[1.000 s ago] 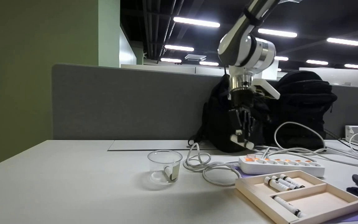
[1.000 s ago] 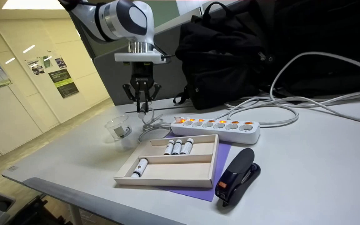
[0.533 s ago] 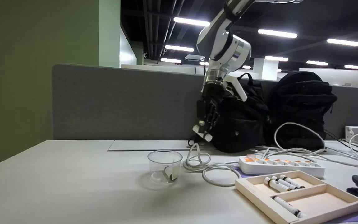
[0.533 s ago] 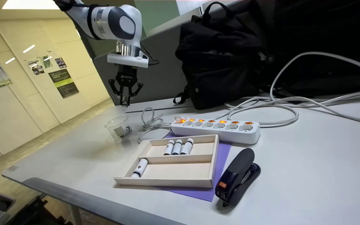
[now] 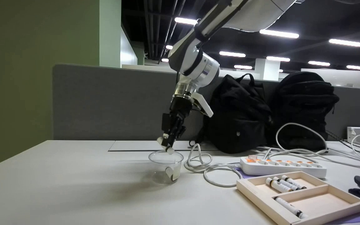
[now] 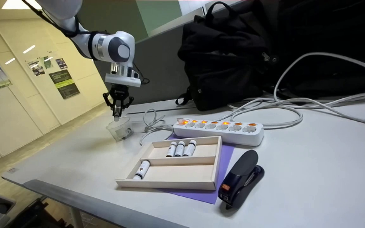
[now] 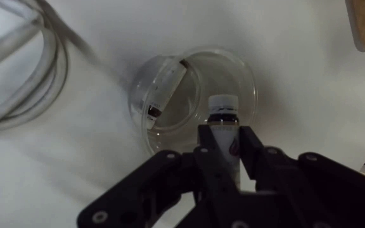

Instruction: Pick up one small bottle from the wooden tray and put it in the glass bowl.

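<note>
My gripper is shut on a small bottle, a whitish cylinder with a white cap and dark neck. In both exterior views the gripper holds the bottle tilted, just above the rim of the glass bowl. The clear bowl also shows under the bottle in the wrist view. Another small bottle leans inside the bowl. The wooden tray has three bottles in one compartment and a single bottle in the other.
A coiled white cable lies beside the bowl. A white power strip stands behind the tray. A purple sheet lies under the tray, with a black stapler beside it. Black backpacks stand against the grey partition.
My gripper has carried the held bottle from near the backpack across and down to just over the glass bowl. The arm has tilted more. The tray and its bottles have not moved.
</note>
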Motion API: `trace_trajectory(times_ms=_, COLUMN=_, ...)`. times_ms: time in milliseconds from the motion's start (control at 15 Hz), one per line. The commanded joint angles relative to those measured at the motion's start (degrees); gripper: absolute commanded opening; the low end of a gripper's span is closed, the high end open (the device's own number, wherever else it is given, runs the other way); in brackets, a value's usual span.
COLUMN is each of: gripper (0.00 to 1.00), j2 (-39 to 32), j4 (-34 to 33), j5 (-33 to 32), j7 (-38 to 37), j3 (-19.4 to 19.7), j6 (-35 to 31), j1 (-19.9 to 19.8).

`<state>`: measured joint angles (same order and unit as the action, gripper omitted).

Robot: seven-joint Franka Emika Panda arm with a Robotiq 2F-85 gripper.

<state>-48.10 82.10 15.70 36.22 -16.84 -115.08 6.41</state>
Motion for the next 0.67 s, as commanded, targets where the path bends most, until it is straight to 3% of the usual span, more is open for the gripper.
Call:
trace_trajectory(times_ms=0, gripper=0.52, j2=-6.3, j4=-8.3, j5=-1.6, j7=-1.9, j3=-0.3, j6=-0.6, j1=2.4)
trace_trajectory(times_ms=200, gripper=0.73, j2=-5.8, j4=-8.7, j5=-2.6, j7=-3.2, j3=0.1, j6=-0.6, j1=3.0)
trace_trajectory(times_ms=400, gripper=0.93, j2=1.0, j4=-4.4, j5=-3.5, j7=-3.7, j3=0.4, j6=-2.0, j1=2.0)
trace_trajectory(times_ms=467, gripper=0.74, j2=-4.5, j4=-7.3, j5=-3.0, j7=-1.1, j3=-0.7, j6=-2.1, j1=2.1)
trace_trajectory(times_ms=600, gripper=0.89, j2=-1.7, j4=-7.1, j5=-3.1, j7=-1.7, j3=-0.5, j6=-1.9, j1=1.7)
